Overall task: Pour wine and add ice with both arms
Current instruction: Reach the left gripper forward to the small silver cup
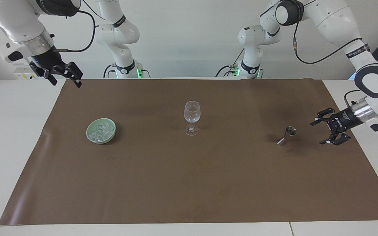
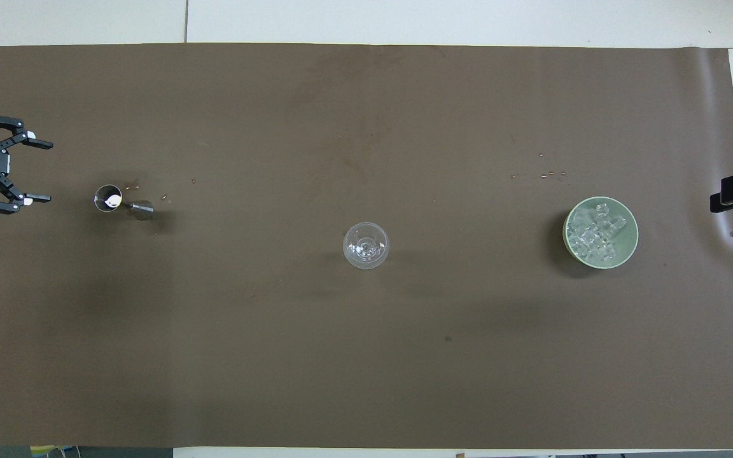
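A clear stemmed glass point(image 1: 192, 113) point(image 2: 366, 245) stands upright in the middle of the brown mat. A pale green bowl point(image 1: 100, 141) point(image 2: 567, 222) holding the ice point(image 1: 103, 130) point(image 2: 595, 232) sits toward the right arm's end. A small metal jigger point(image 1: 289, 132) point(image 2: 109, 197) stands toward the left arm's end. My left gripper point(image 1: 317, 133) point(image 2: 47, 172) hovers low beside the jigger, open and turned sideways toward it, a short gap away. My right gripper point(image 1: 67, 82) hangs open and empty above the mat's edge, waiting. The wine is out of view; I cannot tell what the jigger holds.
The brown mat point(image 1: 189, 183) covers most of the white table point(image 1: 11, 131). A few small specks point(image 2: 551, 173) lie on the mat just farther from the robots than the bowl. More specks point(image 2: 163, 196) lie beside the jigger.
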